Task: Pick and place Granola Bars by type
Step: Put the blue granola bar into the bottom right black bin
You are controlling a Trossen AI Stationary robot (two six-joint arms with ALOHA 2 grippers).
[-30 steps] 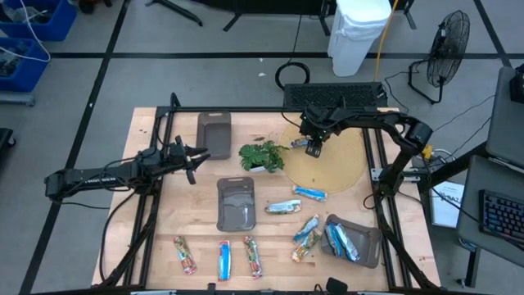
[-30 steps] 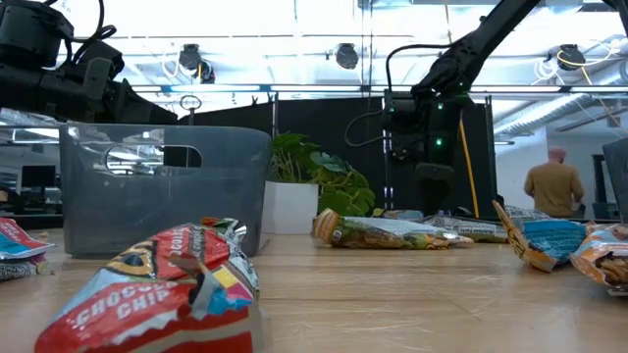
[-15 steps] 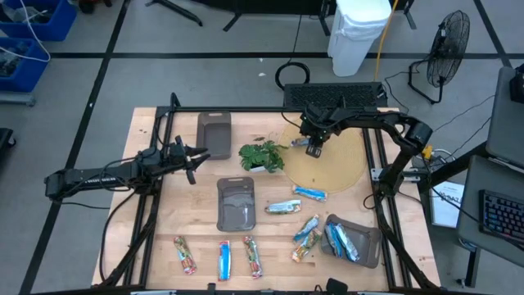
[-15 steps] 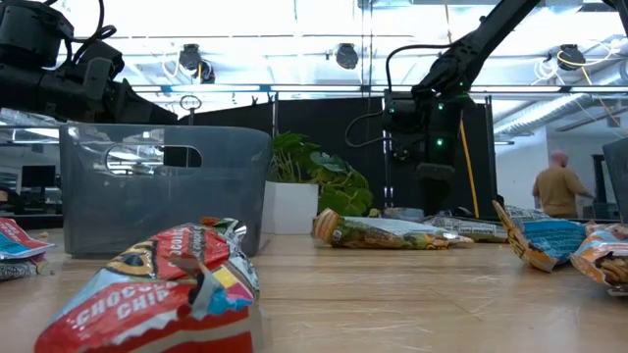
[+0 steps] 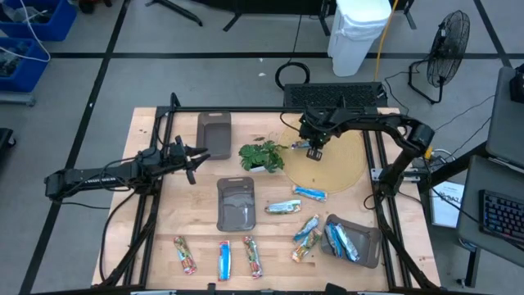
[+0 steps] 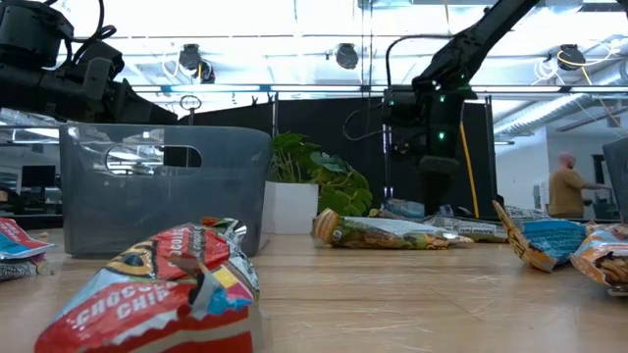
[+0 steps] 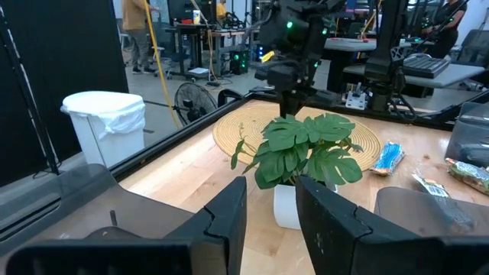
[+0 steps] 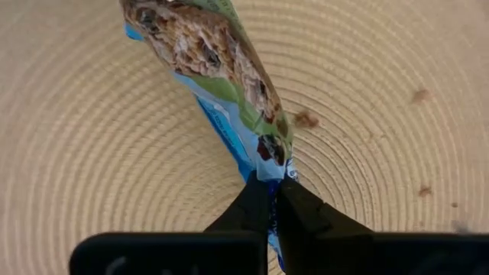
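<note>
My right gripper (image 8: 273,187) hangs over the round woven mat (image 5: 336,164) at the table's far right. It is shut on a green-tan and blue granola bar (image 8: 221,69). More bars lie right of the middle (image 5: 309,193) (image 5: 284,206) (image 5: 307,231), and three lie along the near edge (image 5: 185,254) (image 5: 223,259) (image 5: 252,256). Blue ones fill the near-right tray (image 5: 356,240). My left gripper (image 7: 271,206) waits open at the left, its fingers toward the plant (image 5: 262,156), with nothing between them. My right gripper pinches the bar's crimped wrapper end (image 8: 269,162) between its two fingertips (image 8: 252,202). The fingers come from above, pointing down at the mat. The bar runs away from the fingertips over the mat; whether its other end rests on the mat, I cannot tell.
A grey tray (image 5: 214,133) stands at the far left and another (image 5: 236,203) in the middle. The potted plant stands just left of the mat. Dark frame rails (image 5: 381,188) run along both sides of the table. A person (image 6: 567,186) moves in the room behind.
My right gripper has shut on the end of the bar on the mat and has risen a little, as the low view shows. The bar now shows there, raised beside the gripper. The person in the background has walked to the right.
</note>
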